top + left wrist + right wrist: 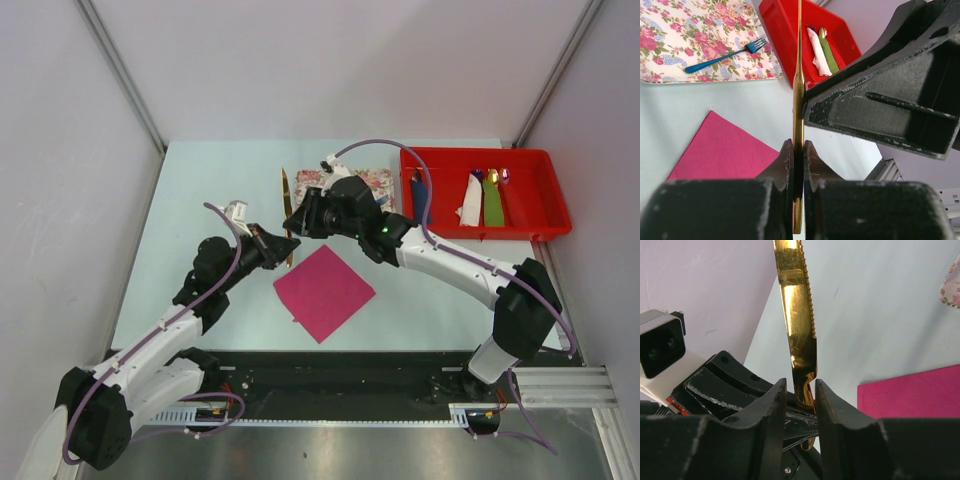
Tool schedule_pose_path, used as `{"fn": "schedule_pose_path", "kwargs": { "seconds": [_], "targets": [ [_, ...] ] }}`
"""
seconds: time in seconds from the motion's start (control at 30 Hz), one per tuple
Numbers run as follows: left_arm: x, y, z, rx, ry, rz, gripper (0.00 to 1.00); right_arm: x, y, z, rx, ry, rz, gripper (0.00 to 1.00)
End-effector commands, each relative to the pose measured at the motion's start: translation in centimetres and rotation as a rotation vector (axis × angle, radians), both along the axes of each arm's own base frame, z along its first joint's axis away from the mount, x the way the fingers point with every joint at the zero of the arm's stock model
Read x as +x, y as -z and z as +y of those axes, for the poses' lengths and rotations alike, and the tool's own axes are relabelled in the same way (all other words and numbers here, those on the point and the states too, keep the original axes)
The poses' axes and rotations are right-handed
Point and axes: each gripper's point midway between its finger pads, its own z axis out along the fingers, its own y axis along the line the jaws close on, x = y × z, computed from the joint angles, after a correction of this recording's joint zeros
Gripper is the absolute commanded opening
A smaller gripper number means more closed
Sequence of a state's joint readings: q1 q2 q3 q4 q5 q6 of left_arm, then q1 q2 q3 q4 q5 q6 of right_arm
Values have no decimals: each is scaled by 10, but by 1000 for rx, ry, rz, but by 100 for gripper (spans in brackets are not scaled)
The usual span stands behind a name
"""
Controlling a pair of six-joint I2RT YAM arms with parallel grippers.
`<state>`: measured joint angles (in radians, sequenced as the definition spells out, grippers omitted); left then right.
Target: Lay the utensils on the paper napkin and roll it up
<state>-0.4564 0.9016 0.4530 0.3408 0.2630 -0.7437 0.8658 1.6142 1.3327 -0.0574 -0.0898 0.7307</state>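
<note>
- The gold knife (798, 90) looks rigid, light and slick. I judge that its polished metal could slip or pivot in a loose pinch, so the flatter handle is the best place to hold it, with the toothed blade edge kept clear.
- It is slim and mirror-bright. The handle is narrow and the blade broadens above it, with fine teeth along one side.
- It is held above the tabletop (200, 200), off the napkin's far-left corner and not yet over the sheet.
- The left gripper (798, 150) has its jaws pressed tight on the handle's lower part.
- The right gripper (800, 387) has its jaws narrowly parted around the knife where the blade meets the handle. One finger touches the metal and a sliver of gap shows at the other, so I cannot tell if it is gripping.
- The paper napkin (323, 292) lies flat and bare as a magenta diamond. It is thin and soft, and likely to slide or crease when cutlery lands on it.
- The fork (722, 57), dark blue and slender, lies on the floral tray (670, 30).
- A red bin (540, 190) at far right holds rolled bundles (472, 200).
</note>
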Motion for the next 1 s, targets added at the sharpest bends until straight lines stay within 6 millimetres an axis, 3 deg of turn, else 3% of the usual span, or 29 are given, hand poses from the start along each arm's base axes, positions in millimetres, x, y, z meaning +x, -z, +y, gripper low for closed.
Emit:
{"fn": "schedule_pose_path", "kwargs": {
  "seconds": [0.0, 0.2, 0.5, 0.73, 0.77, 0.87, 0.97],
  "targets": [
    [2, -19, -2, -32, -8, -59, 0, -1, -4, 4, 19, 13, -12, 36],
    [3, -22, -2, -35, -8, -64, 0, -1, -4, 4, 22, 12, -7, 24],
    [2, -22, -5, -19, -2, -70, 0, -2, -4, 7, 25, 5, -6, 29],
    [2, -21, -6, 5, -2, -79, 0, -1, 2, 7, 11, 16, 4, 11],
    [2, -23, -8, 7, 2, -84, 1, 0, 1, 7, 13, 15, 1, 11],
    [1, -22, -8, 23, 0, -94, 0, -1, 1, 10, 19, 8, 5, 28],
    [0, -22, -9, 21, 5, -91, 0, -1, 1, 12, 20, 2, 6, 29]
  ]
}}
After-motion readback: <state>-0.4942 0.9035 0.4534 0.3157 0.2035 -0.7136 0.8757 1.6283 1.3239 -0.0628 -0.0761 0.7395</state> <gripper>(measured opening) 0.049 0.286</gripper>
